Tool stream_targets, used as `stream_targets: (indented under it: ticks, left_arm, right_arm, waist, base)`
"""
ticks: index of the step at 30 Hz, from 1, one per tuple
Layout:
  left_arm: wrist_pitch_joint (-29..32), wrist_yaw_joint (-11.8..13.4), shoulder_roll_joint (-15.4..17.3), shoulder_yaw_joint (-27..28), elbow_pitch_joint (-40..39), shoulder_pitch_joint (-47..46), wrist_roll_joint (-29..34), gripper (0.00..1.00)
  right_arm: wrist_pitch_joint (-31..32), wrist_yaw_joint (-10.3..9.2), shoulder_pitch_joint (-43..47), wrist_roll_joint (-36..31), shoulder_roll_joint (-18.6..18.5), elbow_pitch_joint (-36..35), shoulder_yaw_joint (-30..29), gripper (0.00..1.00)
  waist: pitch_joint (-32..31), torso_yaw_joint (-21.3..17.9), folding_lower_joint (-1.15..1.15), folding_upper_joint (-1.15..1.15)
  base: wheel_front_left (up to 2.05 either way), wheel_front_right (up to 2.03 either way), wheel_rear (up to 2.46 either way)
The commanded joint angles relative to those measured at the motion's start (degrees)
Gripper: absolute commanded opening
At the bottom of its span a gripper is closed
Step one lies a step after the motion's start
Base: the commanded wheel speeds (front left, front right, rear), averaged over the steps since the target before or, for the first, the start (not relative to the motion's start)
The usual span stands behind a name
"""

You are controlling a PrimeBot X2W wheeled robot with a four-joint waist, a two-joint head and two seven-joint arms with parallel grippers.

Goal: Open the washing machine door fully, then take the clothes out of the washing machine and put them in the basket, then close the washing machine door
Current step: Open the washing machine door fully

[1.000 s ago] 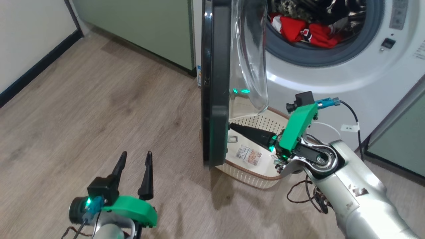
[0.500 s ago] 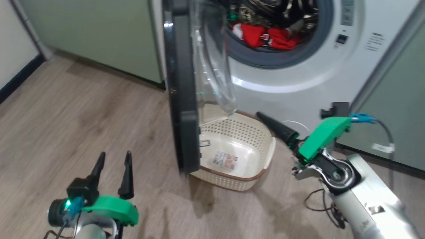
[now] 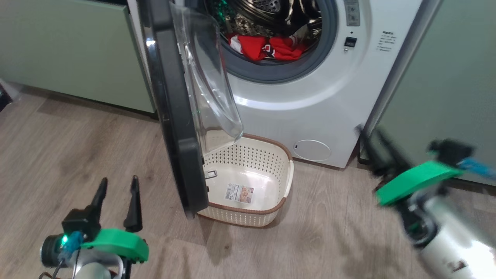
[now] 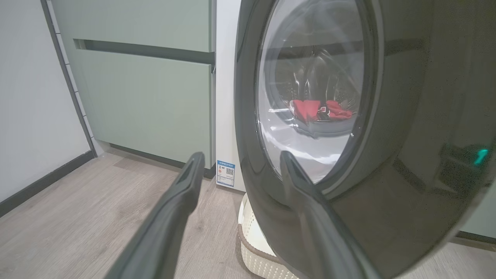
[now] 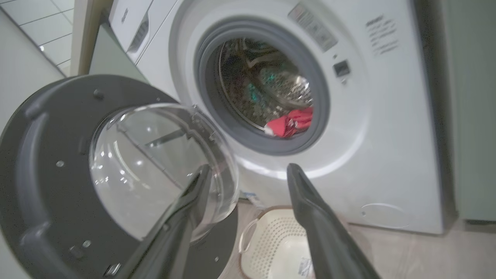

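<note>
Clothes (image 3: 267, 47): a crumpled red heap at the bottom front of the drum of the washing machine (image 3: 310, 112), just behind the grey gasket lip.

Expect light, limp cloth. It will give the fingers no resistance, will hang and trail once lifted, and could catch on the gasket fold. Pinch a raised fold at the near edge of the heap, biting well into the fabric, not into one thin layer. Lift it clear of the lip before you carry it down.

The basket (image 3: 285, 182) stands on the floor just below the opening, with its left end under the lower edge of the door (image 3: 170, 116). The door is hinged at the left and stands out roughly square to the machine's front. By that angle, more swing to the left may be wanted.

The left claw (image 3: 119, 179) hovers over the floor at near left, on the door's outer side, with its fingers parted and empty. The right claw (image 5: 248, 167), blurred in the head view, points at the opening in its wrist view, spread wide and holding nothing.
</note>
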Motion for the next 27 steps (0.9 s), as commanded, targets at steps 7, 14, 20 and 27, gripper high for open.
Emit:
stream_targets:
  ticks: [7,14,20,27]
  left_arm:
    - [-0.38,-0.30,0.61,2.90,-2.32,-1.92,-0.18,1.00]
    - [-0.38,0.00,0.61,2.87,-2.30,-1.55,-0.85,1.00]
    - [-0.38,0.46,0.61,2.54,-2.33,-0.99,-1.44,1.00]
    - [-0.38,0.69,0.61,1.91,-2.24,-0.70,-1.73,1.00]
  right_arm:
    - [-0.68,-0.01,7.47,-27.55,4.04,-6.56,-25.87,1.00]
    - [-0.69,-0.01,15.37,-42.42,9.10,-10.59,-34.38,1.00]
    - [-0.69,-0.01,17.89,-48.29,9.94,-10.89,-35.65,1.00]
    - [-0.69,-0.01,20.84,-54.05,11.78,-13.47,-37.34,1.00]
  waist:
    - [0.12,-0.92,0.00,0.00]
    - [0.14,-0.70,0.00,0.00]
    - [0.21,-0.82,0.00,0.00]
    - [0.09,-0.58,0.00,0.00]
  base:
    - [0.00,0.00,0.00]
    - [0.00,0.00,0.00]
    - [0.00,0.00,0.00]
    - [0.00,0.00,0.00]
